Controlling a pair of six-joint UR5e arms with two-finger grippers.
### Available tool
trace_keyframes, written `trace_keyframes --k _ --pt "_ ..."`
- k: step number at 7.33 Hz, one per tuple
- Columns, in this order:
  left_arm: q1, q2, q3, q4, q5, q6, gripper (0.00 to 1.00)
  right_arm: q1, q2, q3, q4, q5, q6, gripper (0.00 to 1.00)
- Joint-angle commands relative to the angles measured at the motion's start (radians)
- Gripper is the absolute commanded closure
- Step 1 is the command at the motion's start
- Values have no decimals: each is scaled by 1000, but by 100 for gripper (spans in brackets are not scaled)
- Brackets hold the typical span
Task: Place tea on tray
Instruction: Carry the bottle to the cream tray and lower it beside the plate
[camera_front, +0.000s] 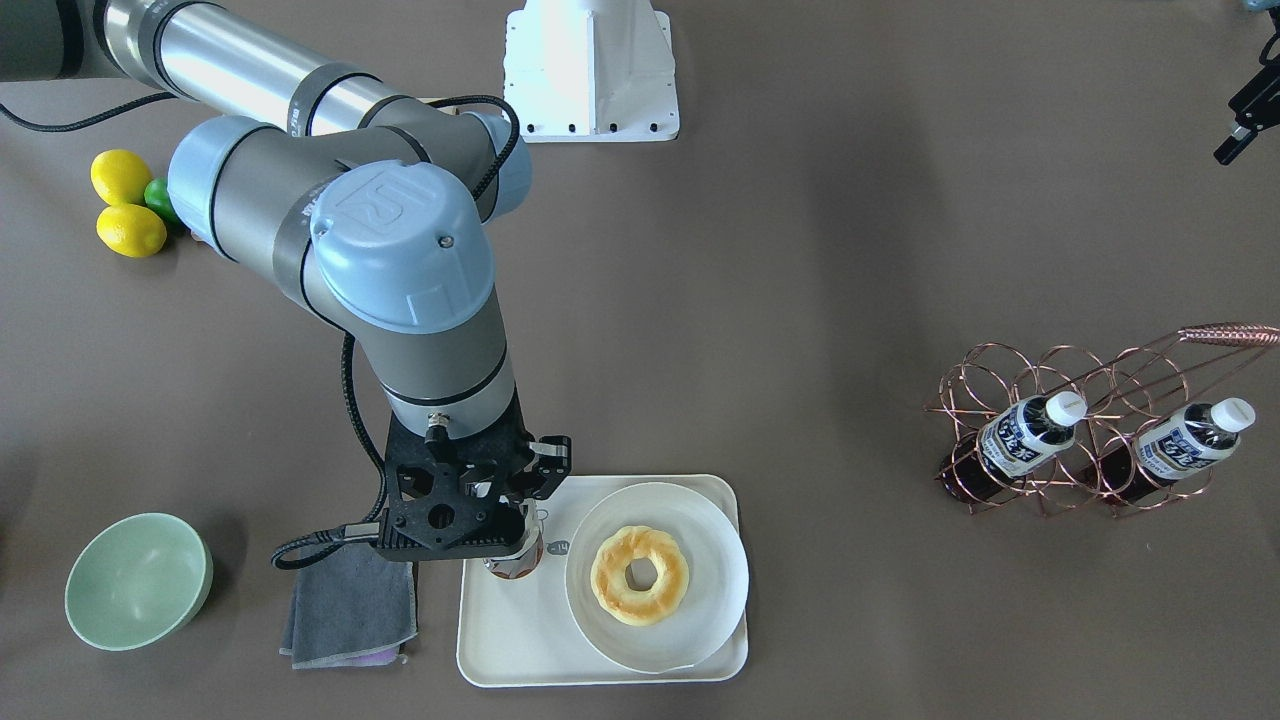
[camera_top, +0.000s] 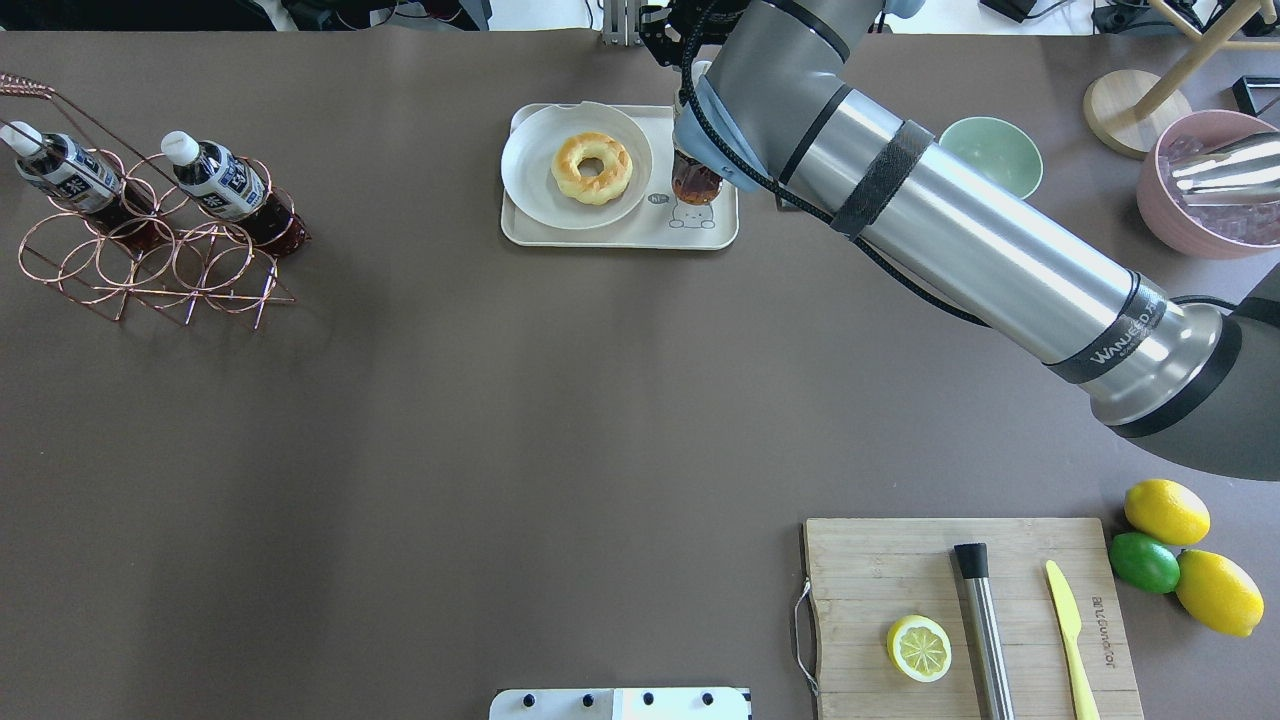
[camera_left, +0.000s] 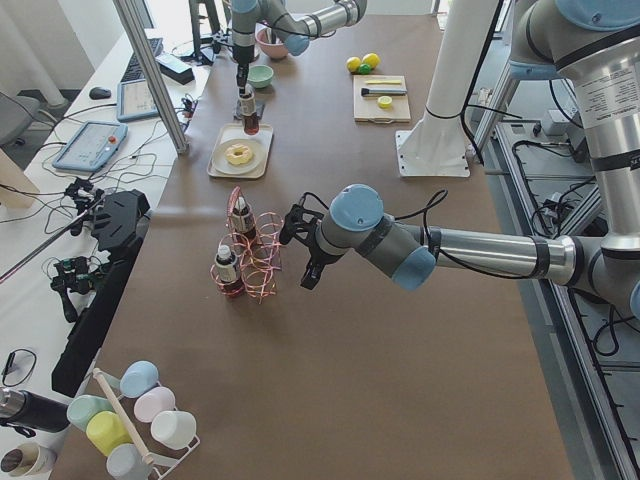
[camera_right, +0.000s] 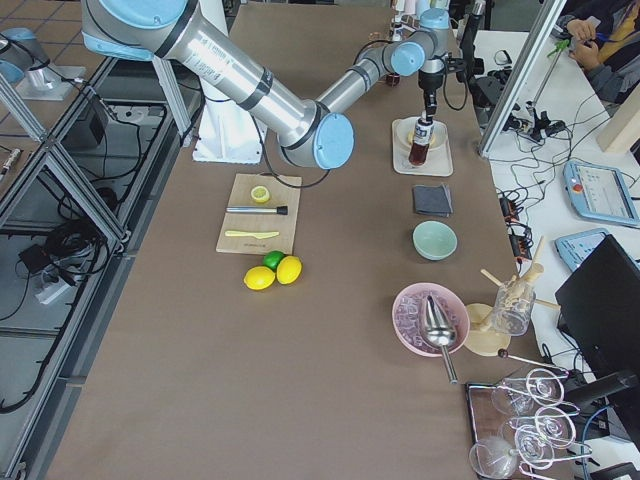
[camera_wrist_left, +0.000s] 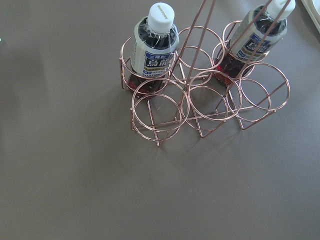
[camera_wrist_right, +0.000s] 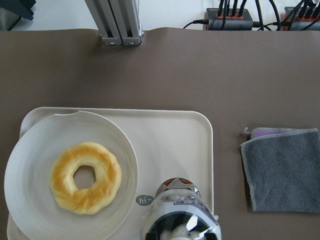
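My right gripper (camera_front: 508, 535) is shut on a tea bottle (camera_front: 515, 562) and holds it upright by its top over the cream tray (camera_front: 510, 650), on the tray's end beside the plate. The bottle also shows in the right wrist view (camera_wrist_right: 179, 210) above the tray (camera_wrist_right: 170, 135), and in the overhead view (camera_top: 695, 185). I cannot tell whether its base touches the tray. Two more tea bottles (camera_wrist_left: 154, 50) (camera_wrist_left: 252, 37) stand in a copper wire rack (camera_front: 1230, 333). My left gripper (camera_left: 300, 250) hovers beside that rack; it is open.
A round plate (camera_front: 700, 520) with a ring doughnut (camera_front: 640, 575) fills most of the tray. A grey cloth (camera_front: 350, 610) and a green bowl (camera_front: 138, 580) lie beside the tray. A wooden cutting board (camera_top: 900, 560) and lemons (camera_front: 125, 205) are near the robot.
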Motion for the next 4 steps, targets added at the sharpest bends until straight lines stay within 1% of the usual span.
trace_keyframes --k 1,4 --pt "0 8 2 -12 -9 -6 3 1 -17 -24 42 1 -3 100" --pt "1 8 5 -14 -9 -6 3 3 -19 -24 53 1 1 100"
